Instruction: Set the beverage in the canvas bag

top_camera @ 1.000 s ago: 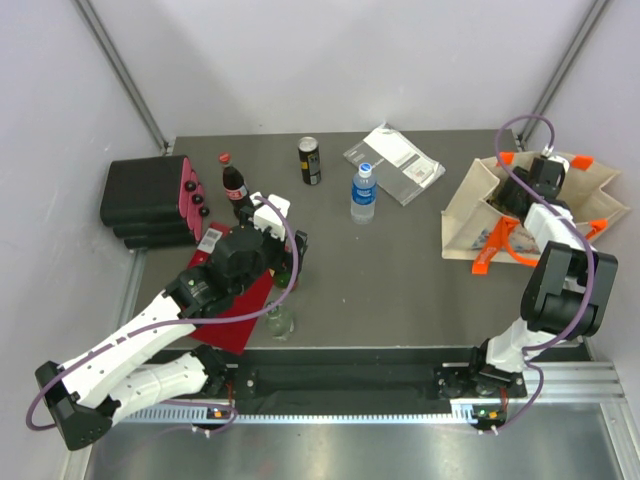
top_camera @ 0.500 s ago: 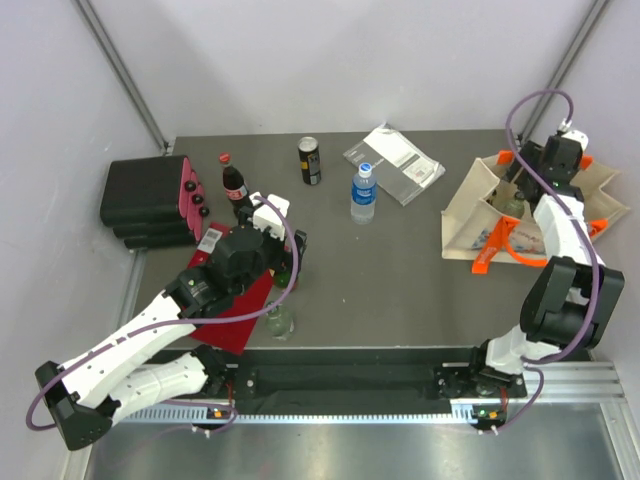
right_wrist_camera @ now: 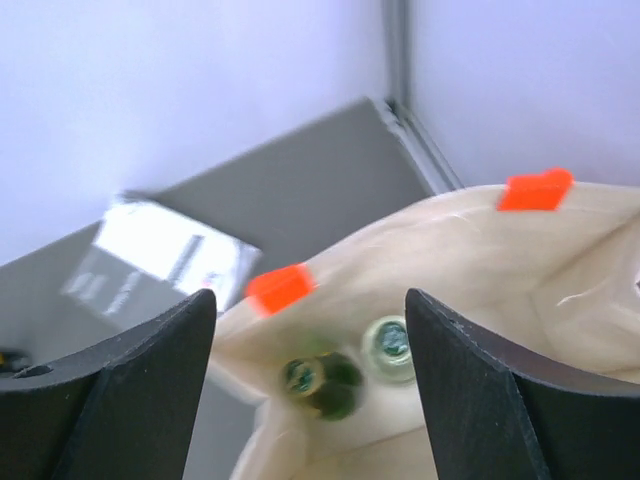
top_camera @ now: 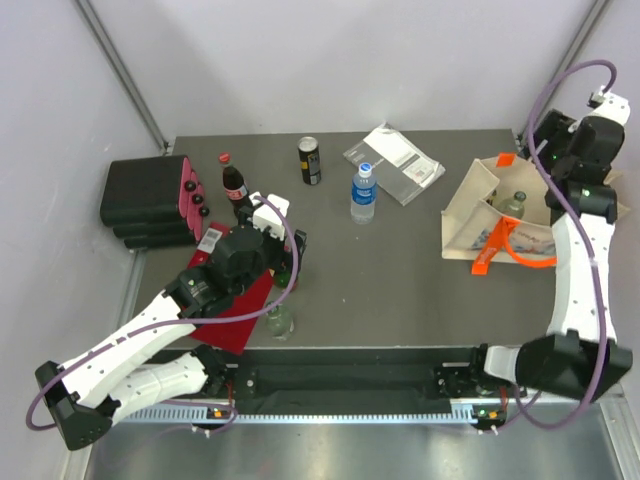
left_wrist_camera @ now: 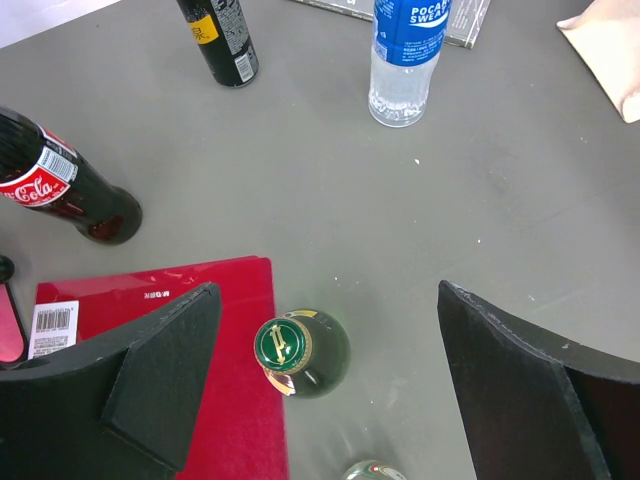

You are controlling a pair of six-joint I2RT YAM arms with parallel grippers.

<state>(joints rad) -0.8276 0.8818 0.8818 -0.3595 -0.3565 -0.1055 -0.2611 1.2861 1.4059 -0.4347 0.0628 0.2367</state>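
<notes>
Canvas bag (right_wrist_camera: pixel 450 230) below right tool (right_wrist_camera: pixel 308 300) — jaws apart, empty — two bottles (right_wrist_camera: pixel 388 345) inside

We count:
- canvas bag (top_camera: pixel 470 222): one.
- bottles inside bag, seen from right wrist: two, dark green bottle (right_wrist_camera: pixel 322 381) and clear bottle (right_wrist_camera: pixel 388 346).
- bottles standing on table: four, namely cola bottle (top_camera: pixel 232 187), water bottle (top_camera: pixel 363 195), gold-capped green bottle (left_wrist_camera: pixel 302 350), clear bottle (top_camera: pixel 281 320).
- bottles in all: six.
- black can (top_camera: pixel 311 161): one.
- grey packet (top_camera: pixel 393 163): one.
- red folder (left_wrist_camera: pixel 110 298): one.
- black stack (top_camera: pixel 145 200): one; we cannot count its layers surely.
</notes>
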